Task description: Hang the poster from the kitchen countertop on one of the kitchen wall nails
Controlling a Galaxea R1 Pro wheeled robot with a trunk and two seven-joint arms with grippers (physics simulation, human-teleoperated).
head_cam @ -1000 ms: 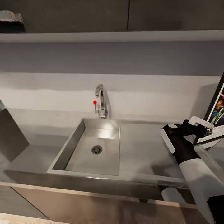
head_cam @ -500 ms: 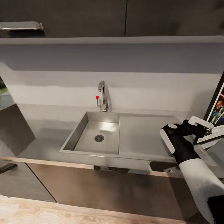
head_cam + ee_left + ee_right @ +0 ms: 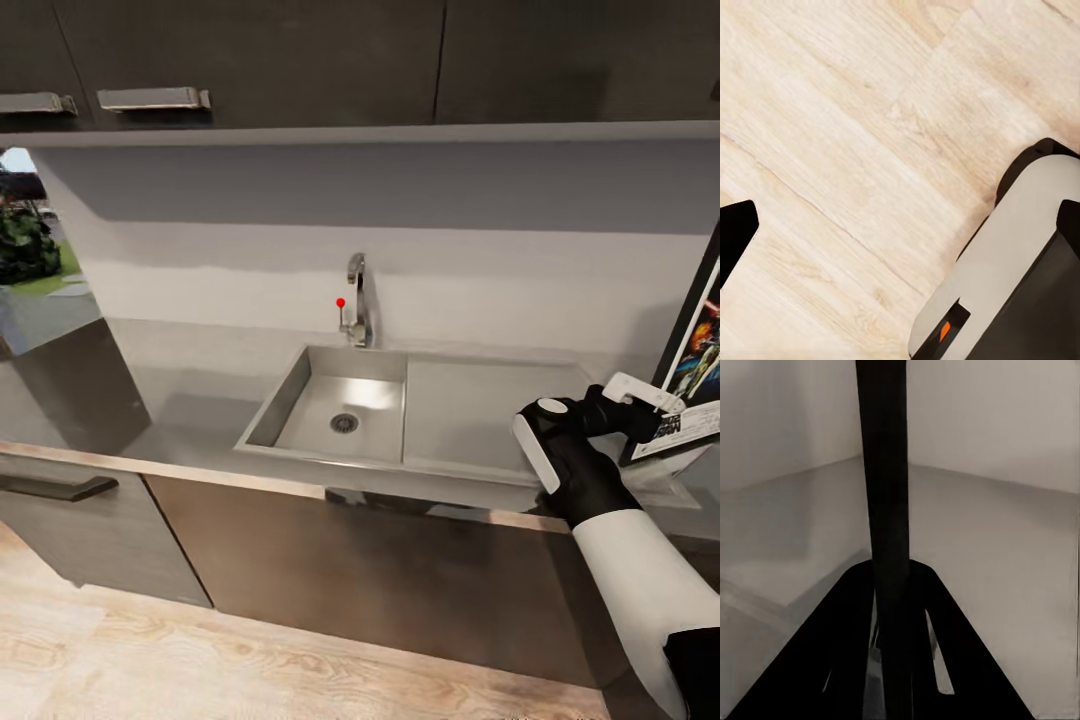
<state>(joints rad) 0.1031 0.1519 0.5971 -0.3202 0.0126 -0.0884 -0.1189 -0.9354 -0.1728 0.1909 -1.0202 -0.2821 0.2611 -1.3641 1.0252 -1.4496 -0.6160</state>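
The poster (image 3: 697, 362) stands tilted at the far right of the head view, showing its black frame, white border and dark blue artwork. My right gripper (image 3: 652, 408) is shut on its lower edge, just above the kitchen countertop (image 3: 470, 400). In the right wrist view the poster's black edge (image 3: 886, 495) runs straight up from between the shut fingers of the right gripper (image 3: 891, 592). My left gripper (image 3: 900, 232) hangs open over the wooden floor, its dark fingertips (image 3: 733, 234) far apart. The wall nails are out of view.
An inset steel sink (image 3: 340, 410) and a tap (image 3: 357, 298) with a red-tipped lever sit mid-counter. Dark cabinet fronts (image 3: 380, 570) run below and upper cabinets (image 3: 250, 50) above. Light wood floor (image 3: 150, 650) lies in front. My own base (image 3: 1012, 277) is beside the left gripper.
The camera has backed away from the counter, so cabinet fronts and floor have come into view. The right gripper keeps its hold on the poster in the same pose.
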